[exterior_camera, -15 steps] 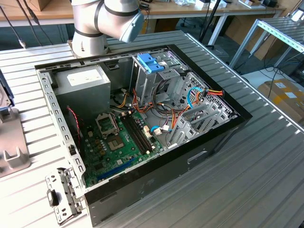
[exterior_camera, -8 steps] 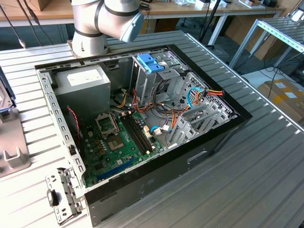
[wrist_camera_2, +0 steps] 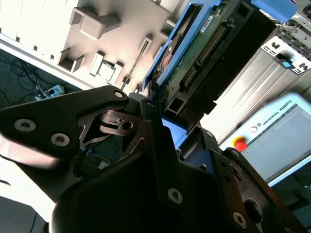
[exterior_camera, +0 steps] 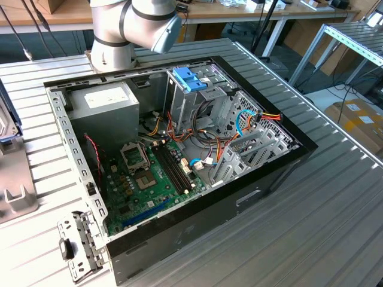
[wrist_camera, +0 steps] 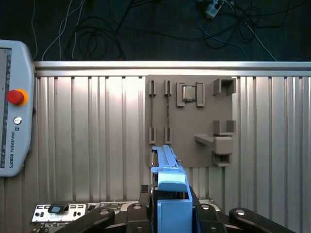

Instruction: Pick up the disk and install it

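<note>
The disk [wrist_camera: 167, 165] is a silver-grey drive in a bright blue carrier, standing on edge between my gripper's [wrist_camera: 171, 206] black fingers [wrist_camera: 146, 196]. It hangs above the grey fixture plate [wrist_camera: 194, 121], which holds a small square silver chip. In the second wrist view the disk [wrist_camera_2: 199, 53] shows its green circuit board and blue rim, with the gripper [wrist_camera_2: 180, 126] shut on its near end. At the exterior view's left edge, part of the disk [exterior_camera: 7, 113] sits above the fixture plate [exterior_camera: 15, 179], apart from the open computer case [exterior_camera: 287, 161].
Inside the case are a drive cage with a blue latch [exterior_camera: 188, 78], a grey power supply box [exterior_camera: 108, 98], a motherboard [exterior_camera: 143, 179] and loose cables. A teach pendant [wrist_camera: 12, 121] lies on the ribbed table. A metal bracket [exterior_camera: 78, 242] lies by the case's near corner.
</note>
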You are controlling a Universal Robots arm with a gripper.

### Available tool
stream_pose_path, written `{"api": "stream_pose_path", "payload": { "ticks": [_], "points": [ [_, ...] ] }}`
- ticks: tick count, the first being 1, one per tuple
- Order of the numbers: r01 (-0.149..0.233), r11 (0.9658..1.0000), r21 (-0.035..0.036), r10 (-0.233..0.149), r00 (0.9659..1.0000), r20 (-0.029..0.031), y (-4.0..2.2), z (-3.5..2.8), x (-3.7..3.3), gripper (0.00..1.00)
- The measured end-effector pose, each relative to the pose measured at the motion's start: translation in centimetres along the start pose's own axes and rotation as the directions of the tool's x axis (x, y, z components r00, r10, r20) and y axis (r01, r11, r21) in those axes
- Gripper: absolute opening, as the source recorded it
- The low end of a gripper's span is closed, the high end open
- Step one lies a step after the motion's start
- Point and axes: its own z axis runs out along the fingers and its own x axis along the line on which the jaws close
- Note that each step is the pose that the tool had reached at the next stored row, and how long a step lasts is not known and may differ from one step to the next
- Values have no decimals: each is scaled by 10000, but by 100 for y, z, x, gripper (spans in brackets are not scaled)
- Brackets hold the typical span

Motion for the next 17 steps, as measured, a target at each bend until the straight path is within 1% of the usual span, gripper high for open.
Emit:
{"api": "stream_pose_path", "payload": {
  "ticks": [10, 12, 15, 17],
  "points": [
    [0, 10000, 0, 0, 10000, 13, -44, -1, 34, 37],
    [0, 10000, 0, 0, 10000, 15, -63, -1, 42, 37],
    [0, 10000, -11, 0, 10000, 18, -225, -4, 73, 37],
    [0, 10000, -12, 0, 10000, 18, -241, -4, 75, 37]
  ]
}}
